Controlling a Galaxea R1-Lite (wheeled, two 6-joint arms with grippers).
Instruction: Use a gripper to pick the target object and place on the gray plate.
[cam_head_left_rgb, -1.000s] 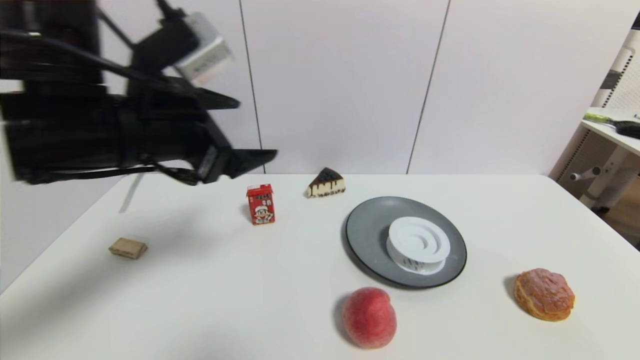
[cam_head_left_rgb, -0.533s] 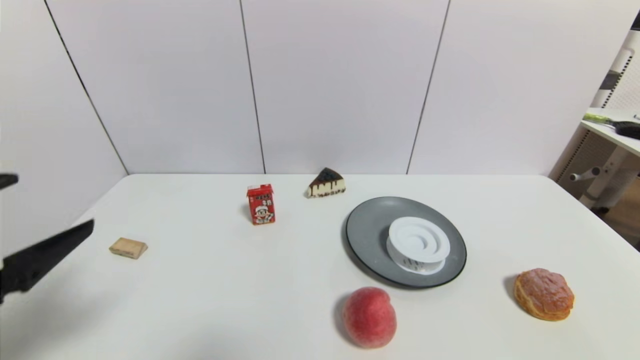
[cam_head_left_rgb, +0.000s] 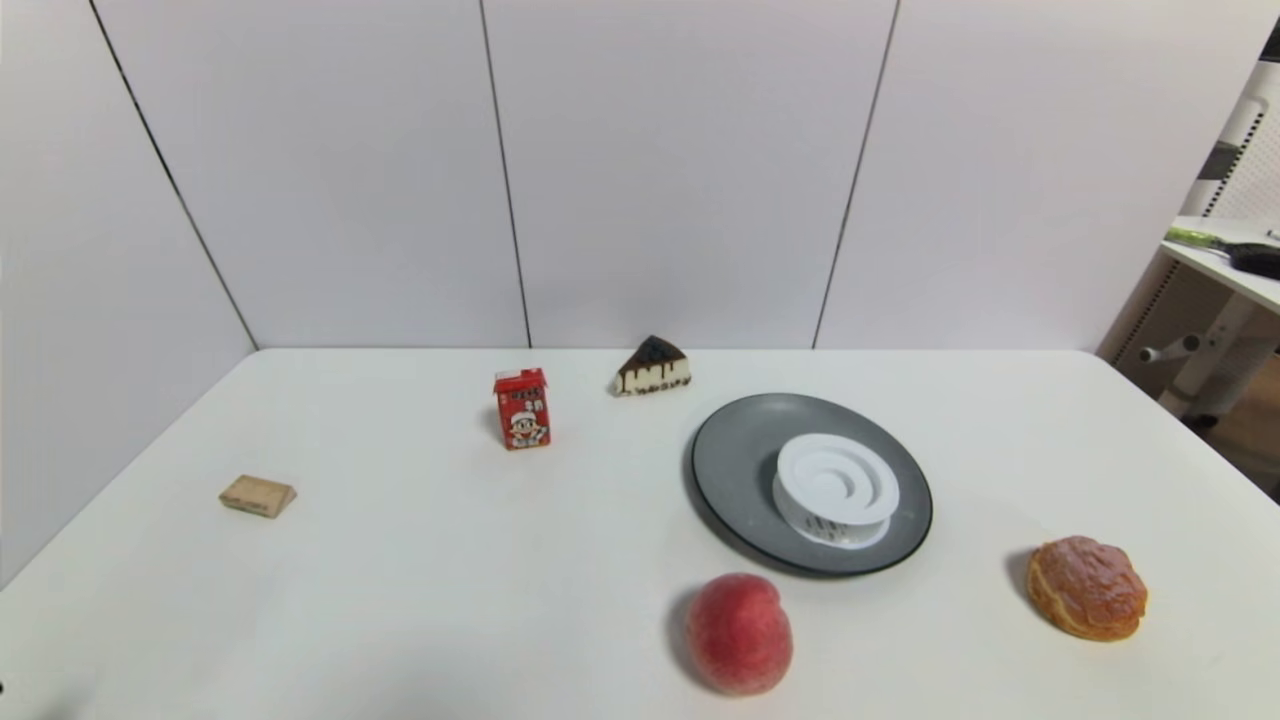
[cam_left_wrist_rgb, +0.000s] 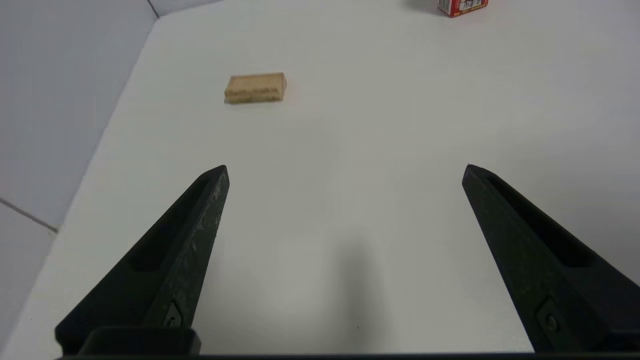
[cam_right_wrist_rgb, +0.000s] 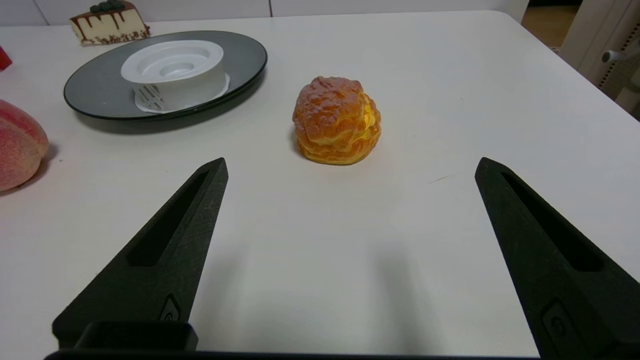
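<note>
The white ringed disc (cam_head_left_rgb: 836, 489) lies on the gray plate (cam_head_left_rgb: 735, 465) at the table's right middle. Both also show in the right wrist view, the disc (cam_right_wrist_rgb: 175, 70) resting on the plate (cam_right_wrist_rgb: 95, 87). Neither gripper shows in the head view. My left gripper (cam_left_wrist_rgb: 345, 167) is open and empty, low over the near left of the table. My right gripper (cam_right_wrist_rgb: 350, 162) is open and empty, low over the near right of the table, short of the cream puff.
A peach (cam_head_left_rgb: 738, 633) lies in front of the plate and a cream puff (cam_head_left_rgb: 1088, 587) to its right. A red carton (cam_head_left_rgb: 521, 408) stands to its left and a cake slice (cam_head_left_rgb: 652, 365) at its back left. A tan block (cam_head_left_rgb: 257, 495) lies at the left.
My left arm has swung down and back, leaving the head view at the left. The disc and plate have not moved.
</note>
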